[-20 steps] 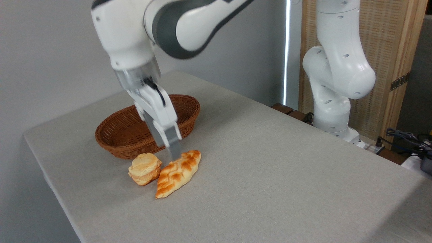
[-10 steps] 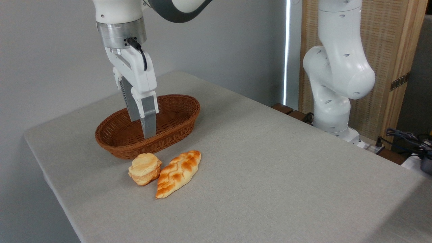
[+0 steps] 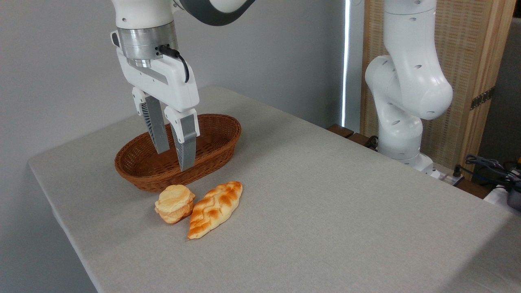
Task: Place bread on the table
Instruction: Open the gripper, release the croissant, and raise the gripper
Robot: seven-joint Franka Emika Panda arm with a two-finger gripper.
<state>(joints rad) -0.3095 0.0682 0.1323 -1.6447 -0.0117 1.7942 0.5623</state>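
The bread (image 3: 215, 208), a long golden loaf with pointed ends and pale braided marks, lies flat on the grey table (image 3: 325, 195) in front of the basket. Its left side touches a small round bun (image 3: 175, 203). My gripper (image 3: 175, 159) hangs above the wicker basket (image 3: 222, 138), well above and behind the bread. Its two grey fingers (image 3: 186, 142) point down with a gap between them, open, and hold nothing.
The oval brown wicker basket stands at the back left of the table. The arm's white base (image 3: 407, 101) rises at the table's far right edge, with cables (image 3: 488, 167) beyond it. A wall is close behind the left side.
My gripper rose from beside the bread to above the basket and turned, so both fingers now show apart. The bread and bun have not moved.
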